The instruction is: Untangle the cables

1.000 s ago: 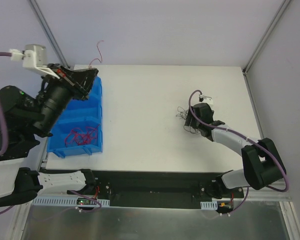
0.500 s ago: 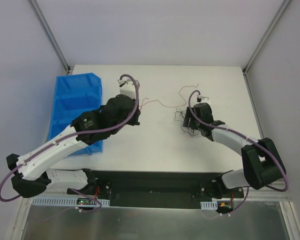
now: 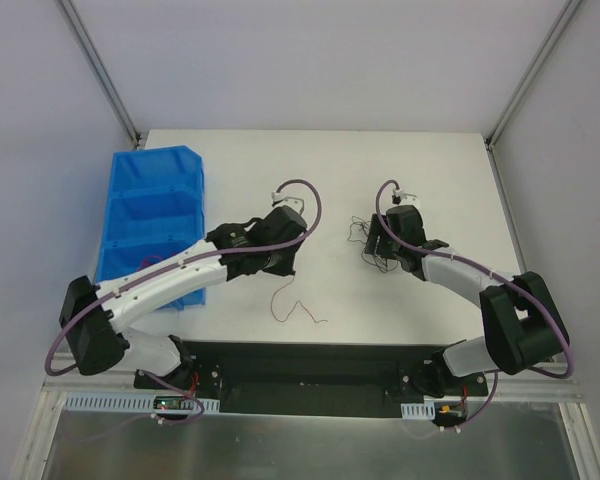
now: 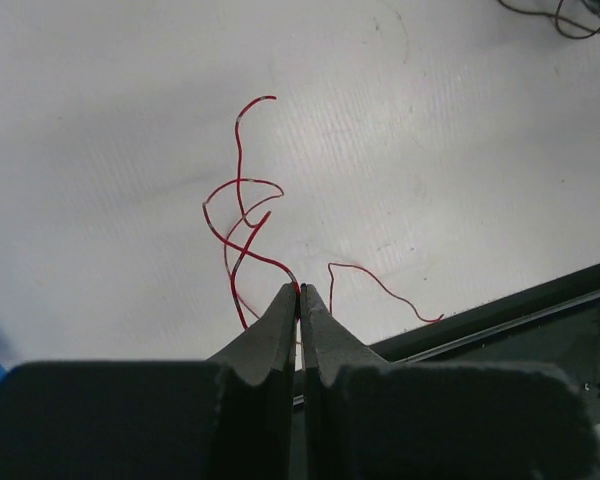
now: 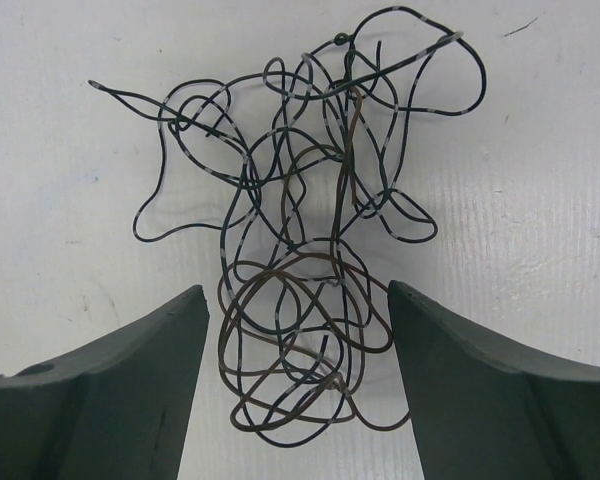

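The left gripper [image 4: 300, 292] is pinched all the way closed on 1 thin red wire [image 4: 242, 215]. The wire comes out right at the tips and curls away in loops over the white table [image 4: 430, 150]. Seen from above, this gripper is just to the right of the blue bin [image 3: 155, 200]. The red wire trails from it toward the near edge of the table.

The right gripper [image 5: 298, 295] is much farther to the right of the bin. Its 2 fingers [image 5: 140, 370] stand wide apart and hold nothing. The tangle of dark wires [image 5: 310, 180] lies on the table, with its near loops between the fingers. Black and brown wires are looped over each other in it. The tangle is far to the right of the bin and well apart from the red wire. I cannot tell if the fingers touch it.
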Robot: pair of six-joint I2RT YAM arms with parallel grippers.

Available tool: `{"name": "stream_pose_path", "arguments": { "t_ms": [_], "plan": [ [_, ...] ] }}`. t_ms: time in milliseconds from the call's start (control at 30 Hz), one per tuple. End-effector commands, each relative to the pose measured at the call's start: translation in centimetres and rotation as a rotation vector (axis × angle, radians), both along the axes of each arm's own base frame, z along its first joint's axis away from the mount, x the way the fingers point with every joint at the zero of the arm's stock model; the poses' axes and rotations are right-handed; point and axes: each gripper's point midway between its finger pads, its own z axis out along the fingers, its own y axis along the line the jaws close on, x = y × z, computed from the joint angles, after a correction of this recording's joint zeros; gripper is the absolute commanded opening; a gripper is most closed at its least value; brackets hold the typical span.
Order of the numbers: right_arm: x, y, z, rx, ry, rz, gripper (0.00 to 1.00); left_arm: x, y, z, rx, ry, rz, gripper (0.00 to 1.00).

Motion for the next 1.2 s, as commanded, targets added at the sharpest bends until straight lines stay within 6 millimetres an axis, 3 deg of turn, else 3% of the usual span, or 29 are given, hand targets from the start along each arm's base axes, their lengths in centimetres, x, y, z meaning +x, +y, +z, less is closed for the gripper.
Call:
{"name": "stream_pose_path", "arguments": {
  "t_ms": [0, 200, 400, 467, 600, 667, 767, 933, 1067, 1100, 1167],
  "plan": [
    [1.6, 0.7, 1.7, 0.031, -0.049, 0.008, 0.75, -1.0, -2.6, -2.4, -0.010, 0.151, -0.076, 0.00],
    [1.6, 0.4, 1.9, 0.036, -0.054, -0.001, 0.75, -2.4, -3.6, -5.2, 0.033, 0.232, -0.134, 0.33],
    [1.6, 0.5, 1.9, 0.056, -0.053, 0.003, 0.75, -3.6, -4.0, -5.4, 0.084, 0.188, -0.282, 0.69],
    [1.6, 0.7, 1.8, 0.068, -0.044, 0.004, 0.75, -3.7, -3.7, -6.1, 0.123, 0.181, -0.318, 0.97],
    [1.6, 0.7, 1.6, 0.074, -0.038, 0.003, 0.75, -3.4, -2.7, -8.3, 0.223, 0.186, -0.342, 0.99],
    [1.7, 0.4, 1.5, 0.076, -0.036, -0.003, 0.75, -3.6, -2.6, -9.3, 0.262, 0.205, -0.356, 0.99],
    [1.7, 0.4, 1.4, 0.086, -0.032, -0.007, 0.75, -4.0, -2.5, -10.5, 0.329, 0.222, -0.381, 0.90],
    [1.8, 0.5, 1.2, 0.107, -0.023, -0.008, 0.75, -4.2, -2.3, -11.9, 0.431, 0.221, -0.383, 0.65],
    [1.9, 0.5, 1.0, 0.121, -0.013, -0.013, 0.75, -3.2, -1.9, -10.5, 0.481, 0.140, -0.335, 0.21],
    [1.9, 0.6, 1.1, 0.123, -0.016, -0.012, 0.75, -2.8, -1.7, -9.8, 0.481, 0.111, -0.305, 0.00],
    [1.9, 0.6, 1.2, 0.124, -0.017, -0.010, 0.75, -1.6, -1.0, -7.8, 0.483, 0.032, -0.241, 0.00]
  ]
}}
